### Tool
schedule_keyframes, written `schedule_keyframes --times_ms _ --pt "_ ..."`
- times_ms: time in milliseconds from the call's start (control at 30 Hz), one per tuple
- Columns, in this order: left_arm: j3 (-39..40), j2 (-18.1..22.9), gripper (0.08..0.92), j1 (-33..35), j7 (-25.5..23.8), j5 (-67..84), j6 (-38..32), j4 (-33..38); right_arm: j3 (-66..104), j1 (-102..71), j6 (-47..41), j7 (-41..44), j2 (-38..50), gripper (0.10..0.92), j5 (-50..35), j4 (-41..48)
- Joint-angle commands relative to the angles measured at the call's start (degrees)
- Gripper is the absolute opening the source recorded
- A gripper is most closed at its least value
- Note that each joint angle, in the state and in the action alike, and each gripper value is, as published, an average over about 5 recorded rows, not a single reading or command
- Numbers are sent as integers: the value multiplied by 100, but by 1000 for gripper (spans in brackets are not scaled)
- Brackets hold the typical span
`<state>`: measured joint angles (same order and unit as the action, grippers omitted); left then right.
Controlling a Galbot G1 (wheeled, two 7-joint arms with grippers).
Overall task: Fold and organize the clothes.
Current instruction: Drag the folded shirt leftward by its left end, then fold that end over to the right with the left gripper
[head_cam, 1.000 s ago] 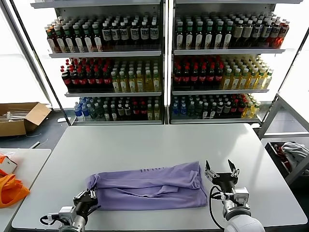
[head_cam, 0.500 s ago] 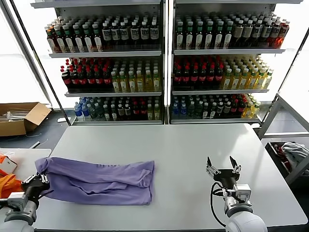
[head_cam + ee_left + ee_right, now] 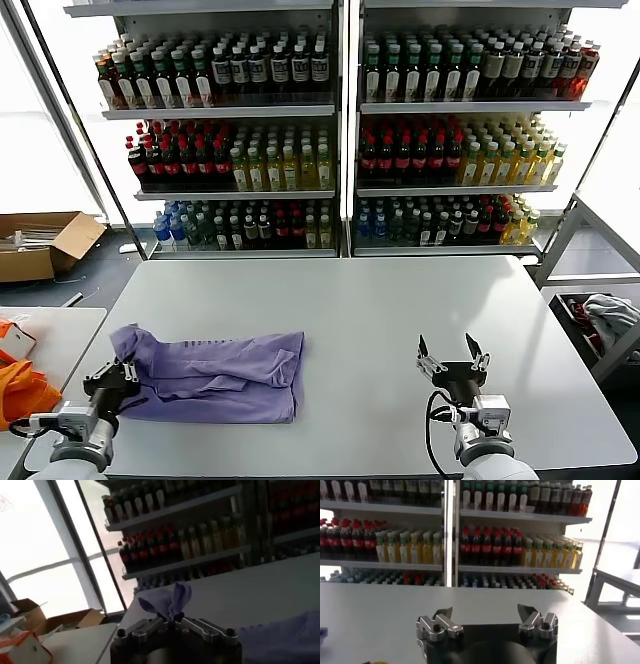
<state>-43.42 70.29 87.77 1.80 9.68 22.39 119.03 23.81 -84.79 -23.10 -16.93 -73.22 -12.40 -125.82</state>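
T-shirt (image 3: 215, 373), lavender, bunched on surface (image 3: 360, 300) toward its left; left claw (image 3: 112, 382) pinched shut on its raised left corner. Soft, limp, light: judged best taken by hems or corners. Right claw (image 3: 451, 358) spread wide, empty, well apart

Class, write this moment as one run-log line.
left claw: shut on T-shirt edge | right claw: open, empty, above table | T-shirt: bunched, table's left side

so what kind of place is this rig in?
Looks like a mock shop or retail test lab: shelves stocked with rows of bottles, a white table holding a T-shirt, a cardboard box on the floor.
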Motion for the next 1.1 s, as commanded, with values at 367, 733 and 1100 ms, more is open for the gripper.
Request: schedule_keyframes --times_ms 367,733,1100 --pt "2768 679 114 -673 334 -274 690 186 -55 -820 196 14 -400 823 509 -437" --pt "2932 756 114 -1012 332 -220 772 -146 -9 -936 231 20 -423 823 629 -451" --pt "2981 937 136 -807 14 -460 357 -441 -102 -940 264 34 -368 823 629 -429"
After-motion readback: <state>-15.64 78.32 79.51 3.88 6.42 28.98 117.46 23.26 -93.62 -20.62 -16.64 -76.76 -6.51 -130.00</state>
